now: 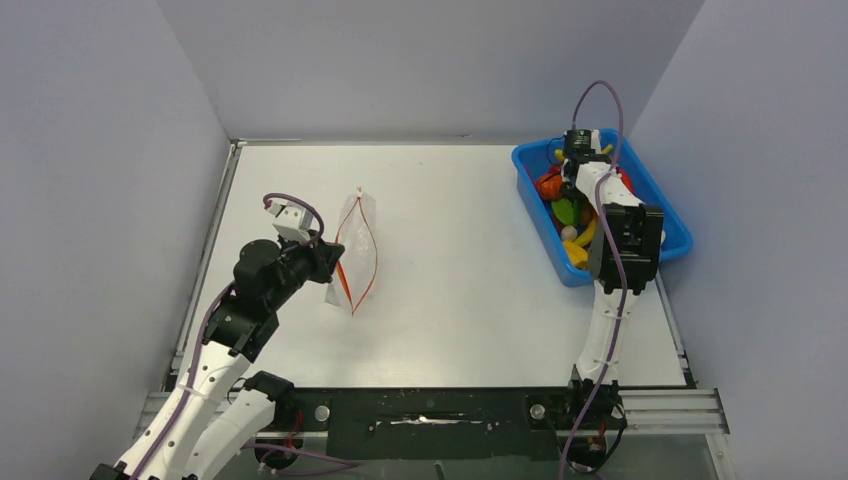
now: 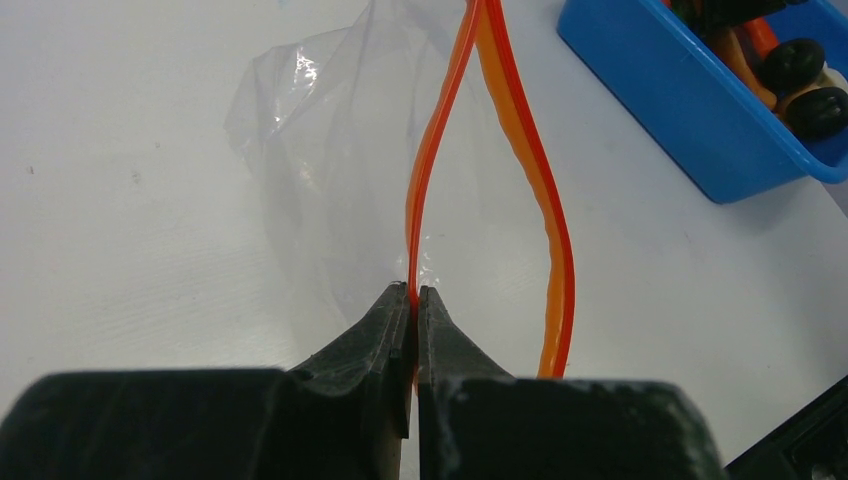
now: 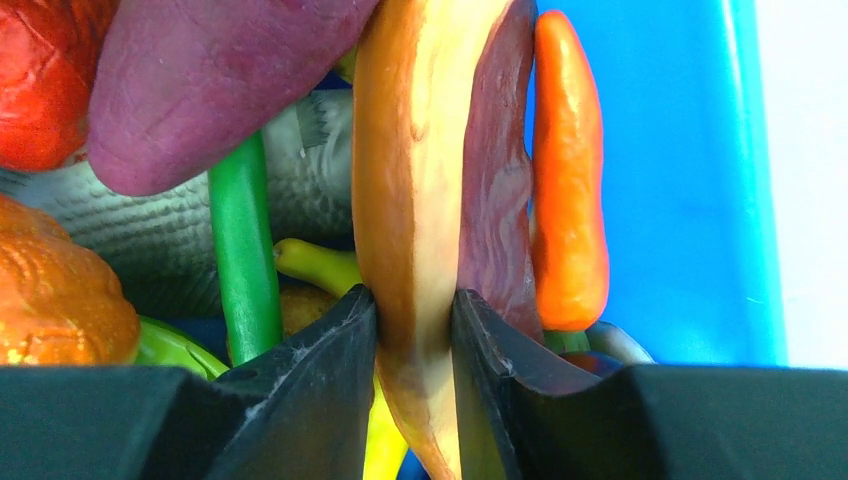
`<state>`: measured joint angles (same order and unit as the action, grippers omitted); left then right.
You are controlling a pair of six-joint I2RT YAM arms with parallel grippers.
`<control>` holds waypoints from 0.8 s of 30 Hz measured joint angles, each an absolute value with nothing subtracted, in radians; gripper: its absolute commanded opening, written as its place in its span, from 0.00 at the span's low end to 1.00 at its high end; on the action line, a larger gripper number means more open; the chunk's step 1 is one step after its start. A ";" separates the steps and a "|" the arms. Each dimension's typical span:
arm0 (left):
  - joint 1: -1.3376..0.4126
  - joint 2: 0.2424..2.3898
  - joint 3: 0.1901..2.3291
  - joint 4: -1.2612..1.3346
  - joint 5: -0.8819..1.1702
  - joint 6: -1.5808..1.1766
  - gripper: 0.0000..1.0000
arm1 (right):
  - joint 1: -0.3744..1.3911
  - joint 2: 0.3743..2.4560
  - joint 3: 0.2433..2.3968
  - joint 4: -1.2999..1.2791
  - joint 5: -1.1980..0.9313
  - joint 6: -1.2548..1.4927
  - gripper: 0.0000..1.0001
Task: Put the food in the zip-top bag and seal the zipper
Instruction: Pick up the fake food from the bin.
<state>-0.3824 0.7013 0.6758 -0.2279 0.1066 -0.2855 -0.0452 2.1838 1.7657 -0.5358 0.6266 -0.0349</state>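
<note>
- Left wrist view: left gripper pressed together, pinching one red-orange zipper strip of the zip-top bag; the second strip bows away to the right.
- Bag: clear crinkly film, hanging in the air above the white table just beyond the fingertips.
- Right gripper: narrowly parted, clamping a glossy tan curved food piece inside the blue tray, beside a purple eggplant and an orange carrot.

A white bench forms the floor of an enclosure with pale grey walls. A blue plastic tray sits on the bench at its far right corner, set at an angle, with one long side near the right wall. A black metal rail runs along the near edge.
</note>
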 measured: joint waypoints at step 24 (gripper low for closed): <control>-0.371 0.700 0.664 -0.226 0.106 -0.300 0.00 | 0.155 1.824 1.633 -0.602 0.741 0.061 0.11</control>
<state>-0.3710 0.6998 0.6640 -0.2260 0.1059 -0.3000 0.1551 1.8240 1.6325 -0.6018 0.7410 0.0608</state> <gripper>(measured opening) 0.025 0.270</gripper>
